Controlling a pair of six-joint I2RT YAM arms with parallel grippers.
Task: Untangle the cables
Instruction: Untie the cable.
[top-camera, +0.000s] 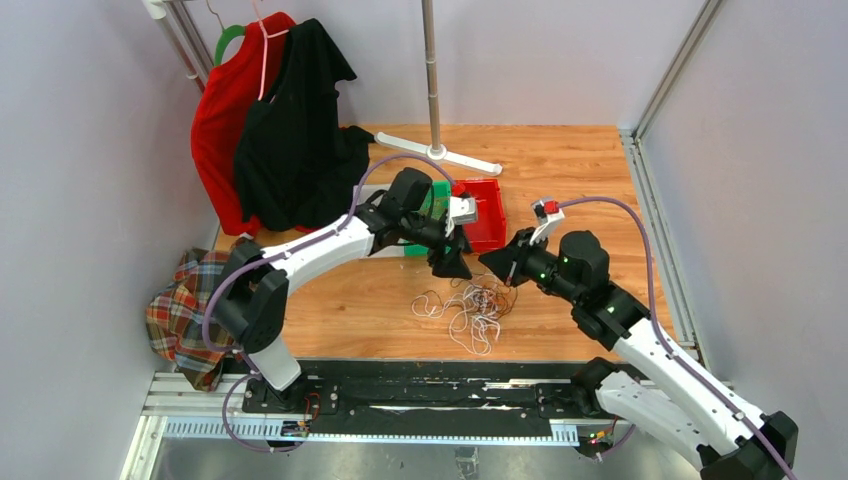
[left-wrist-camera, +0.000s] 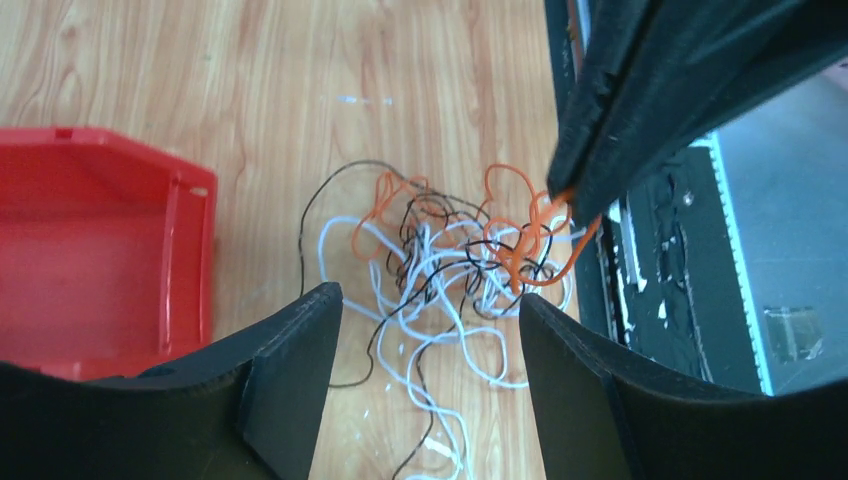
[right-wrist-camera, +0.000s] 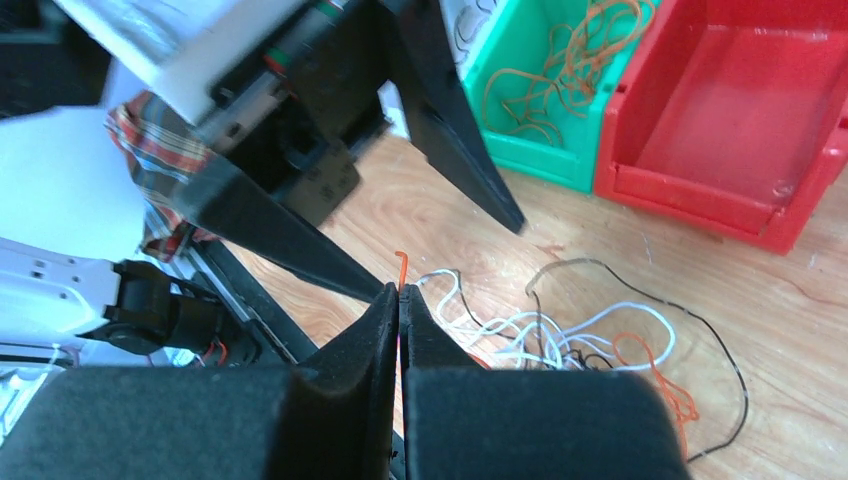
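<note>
White, black and orange cables (top-camera: 475, 308) lie tangled on the wooden tabletop (top-camera: 560, 170) between grey walls (top-camera: 90, 150), near a red bin (top-camera: 487, 215). The left fingers (left-wrist-camera: 295, 350) hang spread wide above them; the right fingers (right-wrist-camera: 400, 320) are pinched together on one orange strand.

A: Quantity of bins on the table (top-camera: 580, 170)?
B: Three: one red bin (top-camera: 485, 215), one green bin (right-wrist-camera: 530, 155), one white bin.
A: Remaining items?
B: One left hand (left-wrist-camera: 428, 300), one right hand (right-wrist-camera: 399, 292). One tangle of cables (left-wrist-camera: 440, 250), three colours.
</note>
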